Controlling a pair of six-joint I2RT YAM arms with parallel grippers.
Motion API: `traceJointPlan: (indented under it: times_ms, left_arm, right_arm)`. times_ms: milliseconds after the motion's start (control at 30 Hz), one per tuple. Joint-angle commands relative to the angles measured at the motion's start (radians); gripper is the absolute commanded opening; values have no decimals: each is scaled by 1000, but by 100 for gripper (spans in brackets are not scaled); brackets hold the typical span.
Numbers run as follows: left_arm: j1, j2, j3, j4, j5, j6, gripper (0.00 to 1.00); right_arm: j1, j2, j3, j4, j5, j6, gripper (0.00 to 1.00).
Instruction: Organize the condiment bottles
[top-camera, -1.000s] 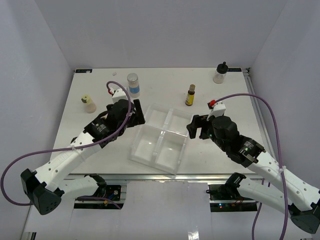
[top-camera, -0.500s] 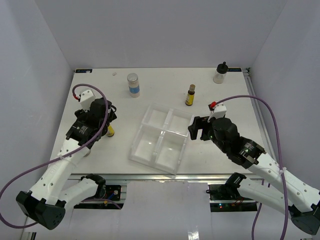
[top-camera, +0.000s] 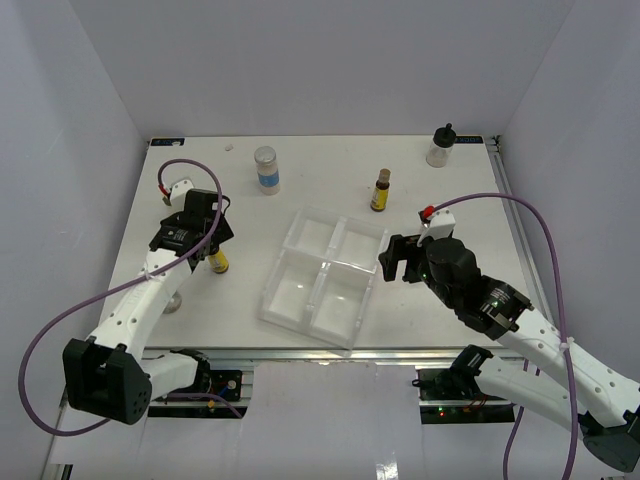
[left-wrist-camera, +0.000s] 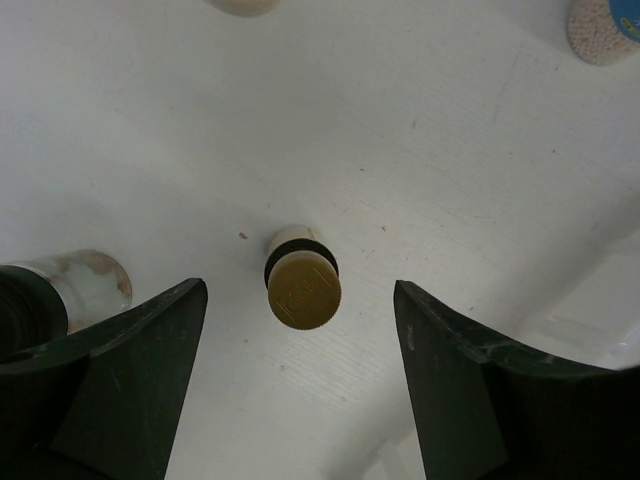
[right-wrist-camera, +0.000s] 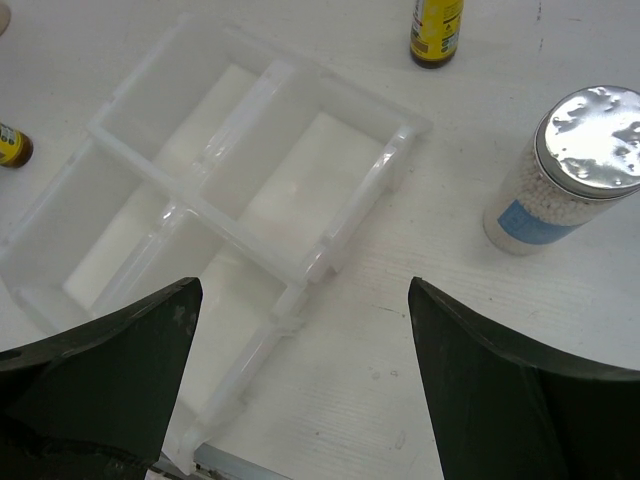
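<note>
finding: within the last second your left hand (left-wrist-camera: 298, 295) has left the clear tray (top-camera: 271, 283) and swung out to the left side of the bench (top-camera: 330, 170). it now hangs over a slim amber bottle (top-camera: 218, 262) that stands upright there, well apart from the tray.

meaning, in my judgement: a first pick is being lined up. no bottle sits in any compartment of the tray, so the sorting proper has not begun.

left hand: released, fingers spread wide, the bottle's gold cap centred in the gap and nothing touched. a clear jar (left-wrist-camera: 85, 283) stands close beside one finger; you risk a knock on the descent.

right hand (right-wrist-camera: 305, 288): barely moved, spread open above the tray's right edge, holding nothing. a silver-lidded jar (right-wrist-camera: 575, 165) and a second amber bottle (right-wrist-camera: 437, 25) stand near the tray.
</note>
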Motion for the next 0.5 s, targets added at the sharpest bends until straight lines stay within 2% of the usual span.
traceJointPlan:
  times_ms: [0,267,467]
  left_arm:
    - [33,35,-11,49,65,5,83]
    - [47,99,5,33,68,-4,79]
    - [47,111,1,27,67,-5,66]
  right_arm:
    - [2,-19,-6,27,16,-13,90]
    - [2,-15,-11,30,22,-23,90]
    - [2,-13,-9,35,21,-30,90]
